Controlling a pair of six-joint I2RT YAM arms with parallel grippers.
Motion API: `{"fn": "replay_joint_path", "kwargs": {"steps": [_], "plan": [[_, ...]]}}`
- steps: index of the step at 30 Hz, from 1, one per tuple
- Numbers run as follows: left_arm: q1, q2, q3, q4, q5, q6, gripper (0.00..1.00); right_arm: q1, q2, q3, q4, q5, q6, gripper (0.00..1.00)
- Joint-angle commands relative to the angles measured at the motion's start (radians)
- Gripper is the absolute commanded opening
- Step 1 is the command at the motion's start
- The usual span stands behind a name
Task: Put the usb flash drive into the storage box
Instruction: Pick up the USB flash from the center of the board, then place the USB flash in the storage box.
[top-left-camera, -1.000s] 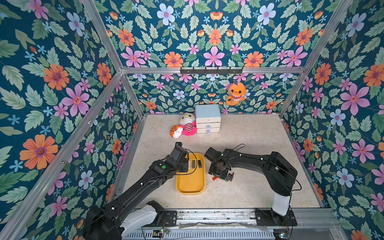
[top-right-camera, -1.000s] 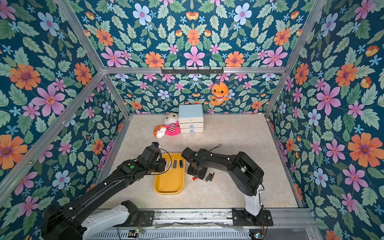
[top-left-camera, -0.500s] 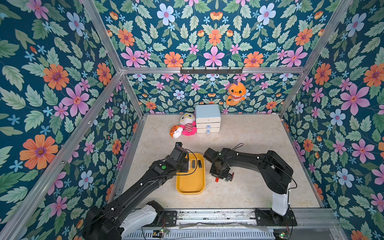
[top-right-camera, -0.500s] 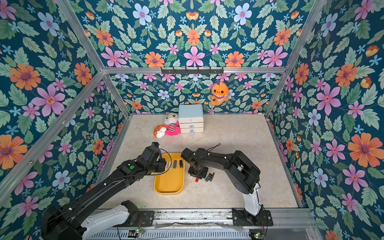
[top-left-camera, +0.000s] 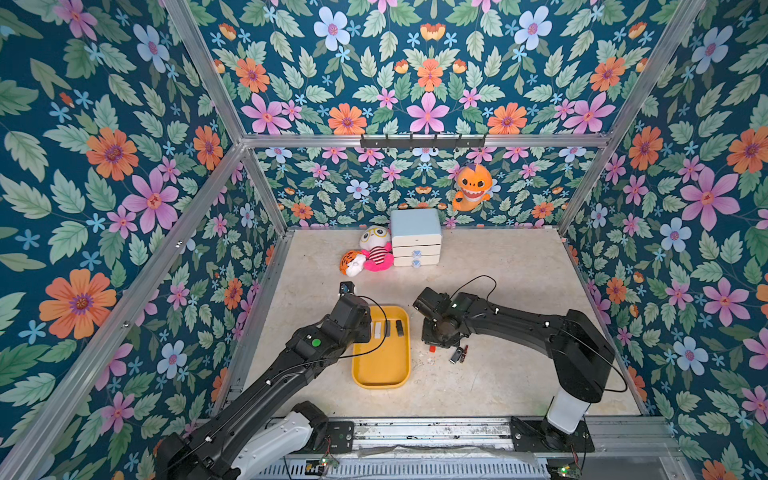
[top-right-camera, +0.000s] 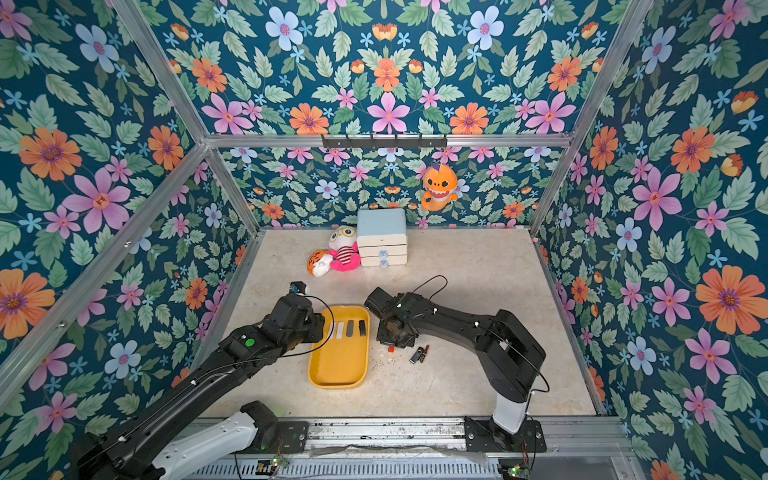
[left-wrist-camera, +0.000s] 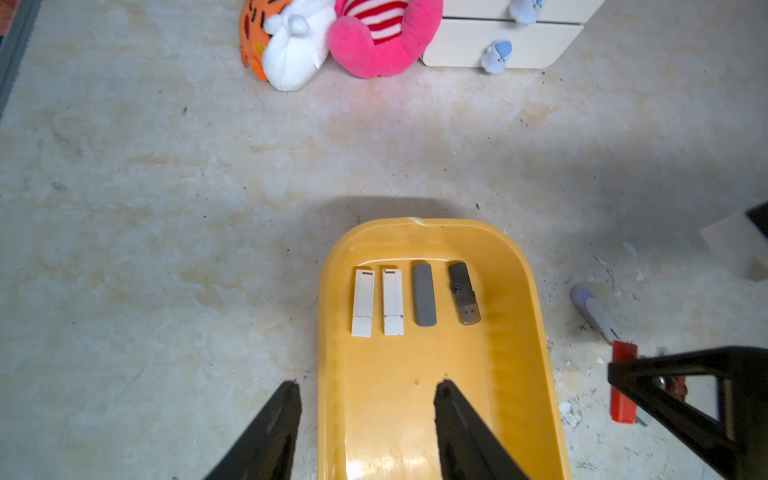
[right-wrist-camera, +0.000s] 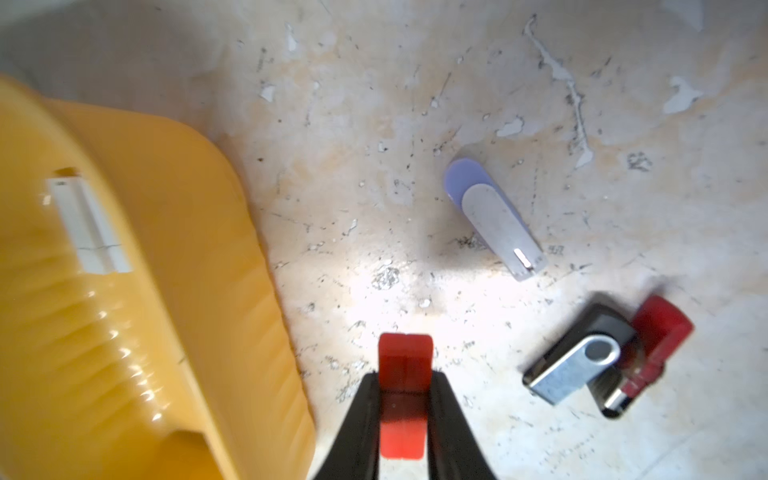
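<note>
Floral-papered walls enclosed a pale, scuffed stone-look tabletop (top-left-camera: 511, 266). Between the two grippers lay the storage box (top-left-camera: 380, 368), shallow and yellow, its long side running away from the arm bases.

Contents: four flash drives in a row at the box's far end, just beyond the tips of the left gripper (left-wrist-camera: 368, 384). These were a white drive (left-wrist-camera: 362, 302), a second white drive (left-wrist-camera: 392, 302), a grey drive (left-wrist-camera: 424, 295) and a dark translucent drive (left-wrist-camera: 464, 293). They lay side by side, long axes along the box's long side, the dark one slightly skewed.

The left gripper stood spread, clasping nothing. Its fingers straddled one long wall of the box, one over the box's bottom and one outside.

The right gripper (right-wrist-camera: 405, 376) was clenched on the red usb flash drive (right-wrist-camera: 405, 353), just outside the box on the side away from the left gripper. The drive's long axis ran crosswise to the fingers, its ends poking out on both sides of the tips. Whether it touched the tabletop could not be told.

Three more drives lay loose. A lilac-and-silver drive (right-wrist-camera: 492, 216) was beyond the right fingertips. A black swivel drive (right-wrist-camera: 577, 361) and a dark red drive (right-wrist-camera: 656, 336) lay against each other, off to the side away from the box. Count: eight drives, one box.

Well beyond both grippers stood a white three-drawer cabinet (top-left-camera: 415, 237), drawers shut.
</note>
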Motion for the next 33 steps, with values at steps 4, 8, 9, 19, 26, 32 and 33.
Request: {"fn": "replay_joint_path", "kwargs": {"steps": [4, 8, 9, 19, 26, 32, 33], "plan": [[0.017, -0.084, 0.005, -0.037, -0.131, -0.047, 0.61, 0.045, -0.066, 0.061, 0.036, -0.031, -0.060, 0.13], [0.028, -0.143, 0.000, -0.040, -0.162, -0.056, 0.64, 0.110, 0.033, 0.182, 0.077, -0.075, -0.057, 0.13], [0.030, -0.157, -0.001, -0.043, -0.173, -0.060, 0.64, 0.132, 0.074, 0.222, 0.085, -0.084, -0.058, 0.13], [0.031, -0.263, -0.016, -0.033, -0.187, -0.063, 0.70, 0.236, 0.398, 0.451, 0.172, -0.133, 0.000, 0.12], [0.031, -0.252, -0.016, -0.027, -0.179, -0.060, 0.72, 0.237, 0.479, 0.470, 0.216, -0.148, 0.013, 0.12], [0.031, -0.249, -0.019, -0.024, -0.171, -0.057, 0.72, 0.238, 0.505, 0.464, 0.222, -0.113, 0.044, 0.15], [0.032, -0.247, -0.019, -0.024, -0.171, -0.057, 0.72, 0.238, 0.504, 0.458, 0.228, -0.108, 0.049, 0.16]]}}
